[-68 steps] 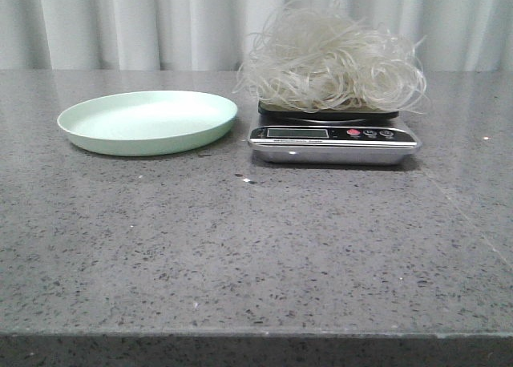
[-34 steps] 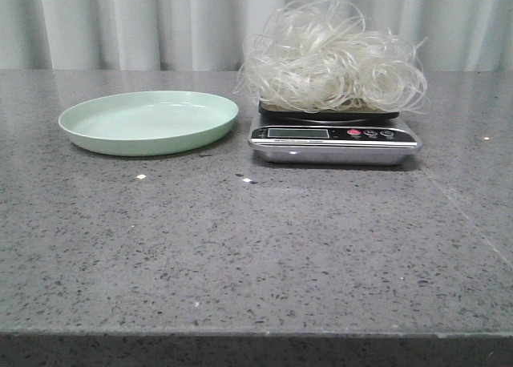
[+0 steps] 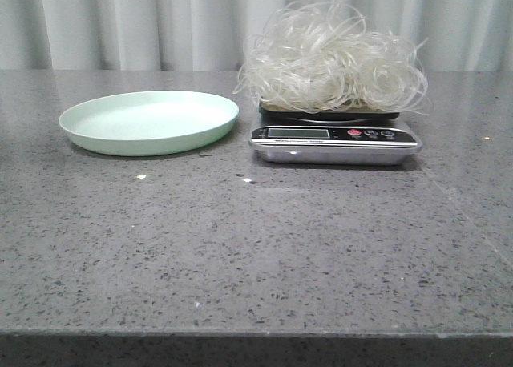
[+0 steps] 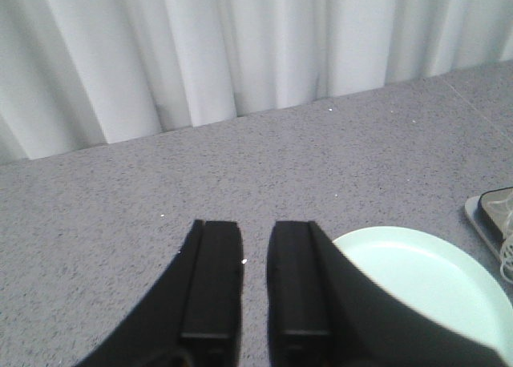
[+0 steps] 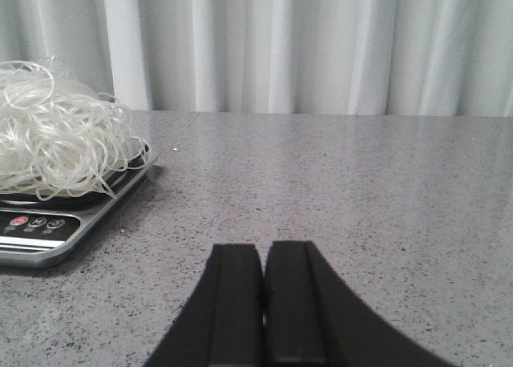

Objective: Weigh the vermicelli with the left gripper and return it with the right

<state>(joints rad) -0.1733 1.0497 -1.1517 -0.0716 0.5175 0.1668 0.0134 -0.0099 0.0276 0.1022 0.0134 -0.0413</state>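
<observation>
The vermicelli, a fluffy nest of whitish glassy strands, sits on the silver kitchen scale at the back right of centre. It also shows in the right wrist view on the scale. The pale green plate stands bare to the scale's left; its rim shows in the left wrist view. My left gripper is open by a narrow gap, empty, above the table beside the plate. My right gripper is shut, empty, to the right of the scale. Only the left gripper shows in the front view.
The grey speckled table ends at its front edge near the bottom of the front view. A white curtain hangs behind the table. The scale's corner and some strands show at the edge of the left wrist view.
The vermicelli has settled slightly on the scale. The plate and scale have not moved.
</observation>
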